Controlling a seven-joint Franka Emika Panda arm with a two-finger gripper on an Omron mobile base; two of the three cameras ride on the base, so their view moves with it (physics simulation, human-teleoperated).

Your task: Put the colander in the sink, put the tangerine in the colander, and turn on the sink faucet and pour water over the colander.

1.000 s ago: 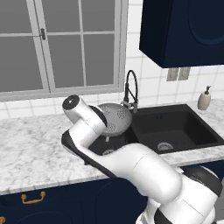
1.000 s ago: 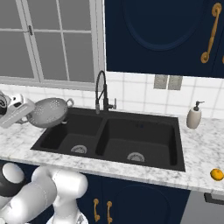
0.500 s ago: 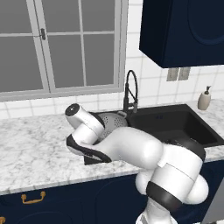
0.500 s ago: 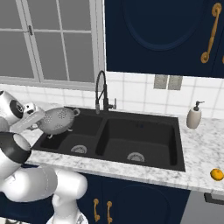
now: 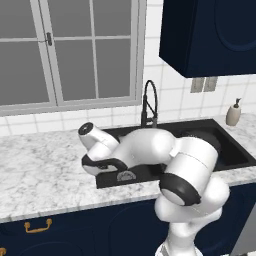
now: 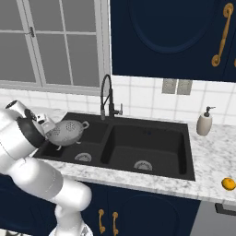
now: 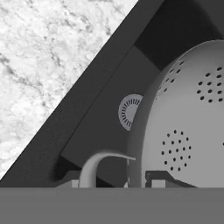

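Note:
The silver-grey colander (image 6: 68, 132) hangs tilted over the left basin of the black sink (image 6: 152, 138), above its round drain (image 6: 83, 157). My gripper (image 6: 47, 127) is shut on the colander's rim at its left side. In the hand view the perforated colander (image 7: 188, 118) bulges on the right, one loop handle (image 7: 98, 165) curves beside the gripper (image 7: 127, 179), and the drain (image 7: 127, 111) shows behind. The tangerine (image 6: 228, 183) lies on the counter at the far right. The black gooseneck sink faucet (image 6: 107, 97) rises behind the divider. My arm hides the colander in the left base view.
A beige soap dispenser (image 6: 203, 123) stands at the sink's back right corner. Marble counter (image 5: 45, 165) stretches left of the sink. A window sits behind and dark blue cabinets (image 6: 175, 37) hang above the basin. The right basin's drain (image 6: 143, 165) is uncovered.
The arm has swung right and down, carrying the colander from above the counter's edge to low over the left basin. The grip has stayed shut.

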